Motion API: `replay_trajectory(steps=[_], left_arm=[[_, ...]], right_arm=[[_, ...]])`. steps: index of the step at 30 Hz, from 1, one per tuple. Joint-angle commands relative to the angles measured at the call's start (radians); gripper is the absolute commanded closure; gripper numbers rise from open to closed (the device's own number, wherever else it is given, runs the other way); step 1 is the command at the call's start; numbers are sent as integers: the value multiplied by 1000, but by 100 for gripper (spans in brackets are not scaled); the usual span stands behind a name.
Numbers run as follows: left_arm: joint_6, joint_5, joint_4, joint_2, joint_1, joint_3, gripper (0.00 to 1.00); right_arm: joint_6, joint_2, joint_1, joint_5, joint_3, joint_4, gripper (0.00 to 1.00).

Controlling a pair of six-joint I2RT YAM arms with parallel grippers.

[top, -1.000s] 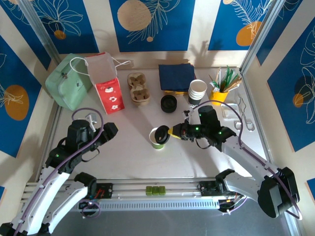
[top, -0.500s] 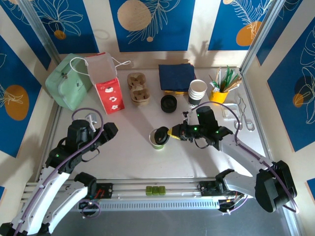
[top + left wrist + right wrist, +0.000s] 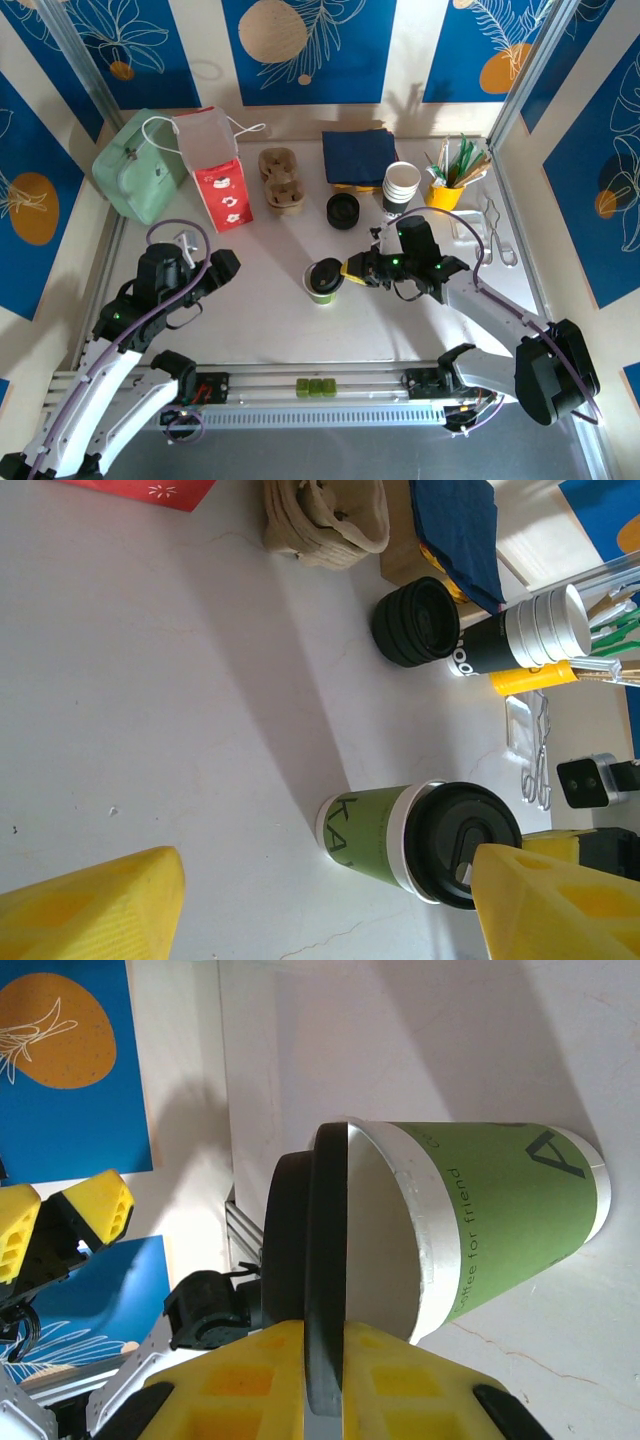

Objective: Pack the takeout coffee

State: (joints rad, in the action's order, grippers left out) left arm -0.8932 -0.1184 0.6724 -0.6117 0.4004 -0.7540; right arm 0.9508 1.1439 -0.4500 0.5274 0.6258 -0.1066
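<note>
The small green paper cup stands upright near the middle of the white table, its round black plastic lid tilted on the rim with one side lifted off. The right end effector is clamped on that lid's edge. The left end effector hovers nearer the table's left edge, jaws wide apart.

The black lid on the green cup touches the right fingers.
</note>
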Motion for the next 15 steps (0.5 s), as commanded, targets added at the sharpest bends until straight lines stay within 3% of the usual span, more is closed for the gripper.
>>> replay_trajectory(steps=[1, 15], left_arm=[[-12, -15, -8, 0, -1, -2, 24], [-19, -18, 1, 2, -2, 12, 24]], right_arm=[[-16, 4, 5, 3, -8, -28, 83], [-34, 28, 4, -19, -30, -38, 79]])
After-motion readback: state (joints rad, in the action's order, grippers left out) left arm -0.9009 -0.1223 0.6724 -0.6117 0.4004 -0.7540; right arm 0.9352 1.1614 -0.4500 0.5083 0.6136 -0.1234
